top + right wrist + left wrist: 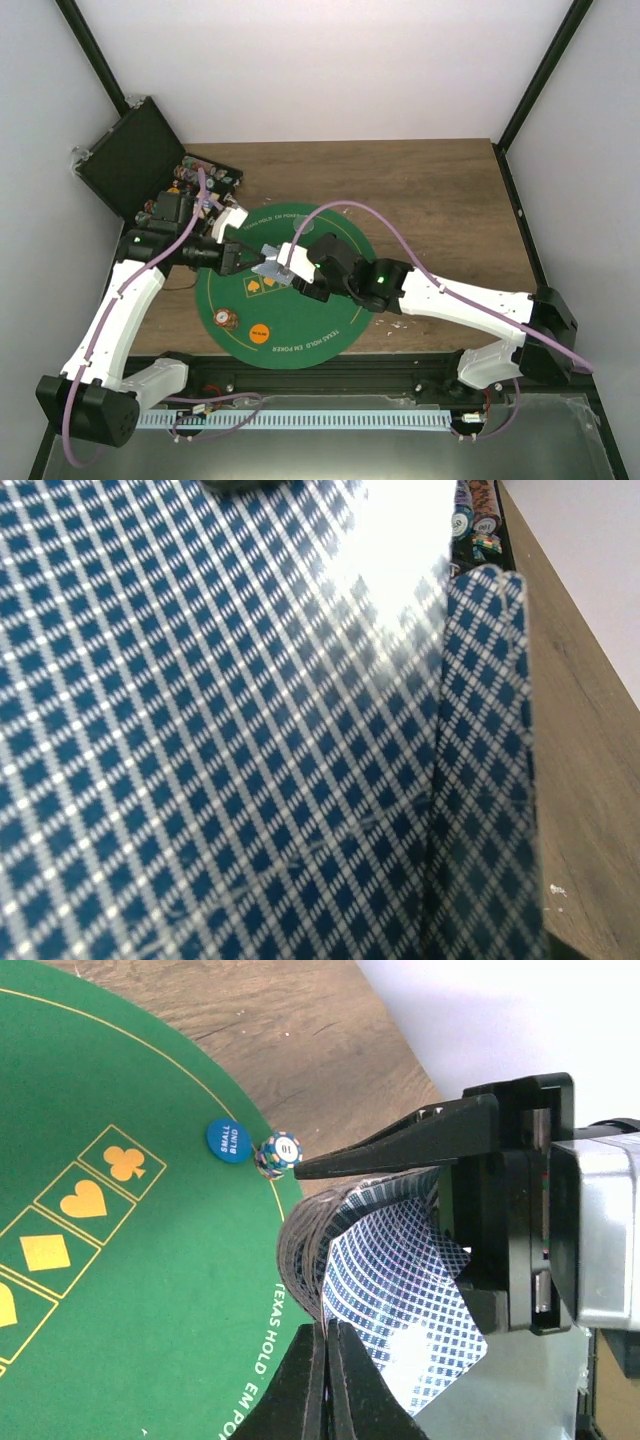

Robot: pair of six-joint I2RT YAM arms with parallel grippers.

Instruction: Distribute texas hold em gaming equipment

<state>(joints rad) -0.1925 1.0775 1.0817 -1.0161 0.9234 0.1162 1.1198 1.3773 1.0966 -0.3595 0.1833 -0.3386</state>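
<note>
Over the green mat (330, 300), top view: the left gripper (238, 258) and right gripper (300, 268) meet nose to nose. The card deck (268, 265) bridges them. A chip stack (226, 319) and an orange disc (258, 333) lie by the mat's near edge.

Left wrist view: the right gripper's jaws clamp the bowed deck. The left fingers (300, 1390) are pressed together, tips touching the deck's curved edge; whether a card is caught between them cannot be told. To deal cleanly, peel off only the outermost card, drawing it along its face with the right grip held firm.

Right wrist view: card backs fill the frame, close against the lens.
</note>
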